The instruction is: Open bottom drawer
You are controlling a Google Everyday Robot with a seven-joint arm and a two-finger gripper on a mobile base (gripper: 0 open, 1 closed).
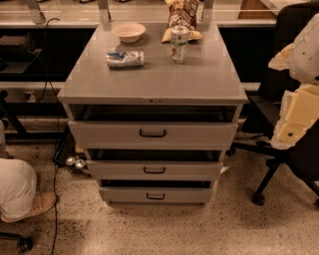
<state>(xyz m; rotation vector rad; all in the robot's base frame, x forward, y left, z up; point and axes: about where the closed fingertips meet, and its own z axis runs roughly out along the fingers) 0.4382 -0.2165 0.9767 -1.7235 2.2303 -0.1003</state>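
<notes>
Grey cabinet (149,84) fills the middle of the camera view, three drawers stacked in front. Bottom drawer (124,195) is the lowest one, just above the speckled floor, with a short flat front. A dark gap shows over its front edge. It looks cracked open a little, but not pulled out; the task looks barely begun.

Its small black loop handle (155,196) sits at the centre of the front. That's the only real place to grip. I judge the front too flat and smooth to hold, so hook or pinch the loop and pull straight out toward the camera. The drawer is probably rigid on slides, light to moderate load, contents unseen. An off-centre pull may bind it.

Middle drawer (119,170) sits directly above with the same handle style, so it's easy to mix up. Top drawer (109,133) is taller and wider.

My gripper (294,119) is at the right edge, cream-coloured, beside the cabinet's right side, well apart from the handle and higher. Spread or pressed together: cannot tell.

On the cabinet top are a bowl (129,31), a can lying on its side (125,59), an upright bottle (179,44) and a snack bag (183,15). An office chair (271,169) stands at right. A person's leg and shoe (22,191) are at lower left, near my pull path but not in it.
</notes>
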